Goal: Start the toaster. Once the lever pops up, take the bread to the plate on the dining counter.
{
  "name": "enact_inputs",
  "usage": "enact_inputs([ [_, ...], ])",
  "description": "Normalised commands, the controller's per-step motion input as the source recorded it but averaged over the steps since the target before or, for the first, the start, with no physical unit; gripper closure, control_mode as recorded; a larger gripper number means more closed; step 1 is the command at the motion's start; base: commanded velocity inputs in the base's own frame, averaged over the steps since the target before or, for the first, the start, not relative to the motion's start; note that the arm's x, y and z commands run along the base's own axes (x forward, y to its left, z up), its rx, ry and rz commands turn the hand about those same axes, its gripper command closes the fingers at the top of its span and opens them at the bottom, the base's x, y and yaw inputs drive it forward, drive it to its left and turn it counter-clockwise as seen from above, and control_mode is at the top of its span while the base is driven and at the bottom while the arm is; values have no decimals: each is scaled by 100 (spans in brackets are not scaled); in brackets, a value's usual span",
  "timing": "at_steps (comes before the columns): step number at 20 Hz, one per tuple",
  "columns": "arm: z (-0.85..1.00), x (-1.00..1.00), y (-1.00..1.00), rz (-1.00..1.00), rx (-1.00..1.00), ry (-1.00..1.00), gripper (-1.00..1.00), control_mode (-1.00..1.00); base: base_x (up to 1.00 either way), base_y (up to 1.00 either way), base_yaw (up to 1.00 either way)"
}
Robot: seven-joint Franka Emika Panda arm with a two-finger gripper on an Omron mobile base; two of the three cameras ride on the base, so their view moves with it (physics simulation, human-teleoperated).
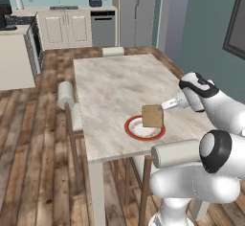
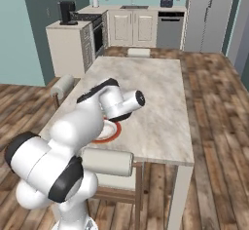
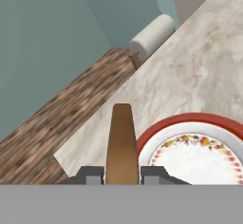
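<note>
Beige marble patterning covers the top of the long rectangular dining counter point(image 1: 115, 91) on thin white legs, which stands on a brown wood-plank floor point(image 1: 33, 148). White padded chairs point(image 1: 65, 95) with wooden frames sit along its sides and at its far end. Teal walls close the room; at the back runs a row of cream cabinets point(image 1: 67, 28) with a grey dishwasher point(image 1: 103, 28) and a tall grey refrigerator point(image 1: 136, 12). On the back worktop stands the small boxy dark navy-blue toaster point(image 1: 95, 1).

Near the counter's near edge lies the round white plate point(image 1: 137, 131) with a red rim and a small floral ring inside. The white arm reaches over the counter from the right of the left base view, and its two-finger gripper point(image 1: 160, 109) is clamped on the square, flat slice of tan-brown bread point(image 1: 152, 116). The slice stands on edge, held above the plate's far right part and apart from it. In the hand view the slice runs edge-on between the two dark fingertips point(image 3: 92, 174), which press against its two faces, with the plate just beside it.
</note>
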Motion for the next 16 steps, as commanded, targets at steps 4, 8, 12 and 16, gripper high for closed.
enact_inputs([
  [4, -30, 38, 0, 0, 0, 0, 100, -100, 0, 0, 0],
  [8, -26, 28, 0, 0, 0, 0, 100, -100, 0, 0, 0],
  [12, -27, 24, 0, 0, 0, 0, 100, -100, 0, 0, 0],
  [16, -25, 19, 2, 0, 0, 0, 100, -100, 0, 0, 0],
])
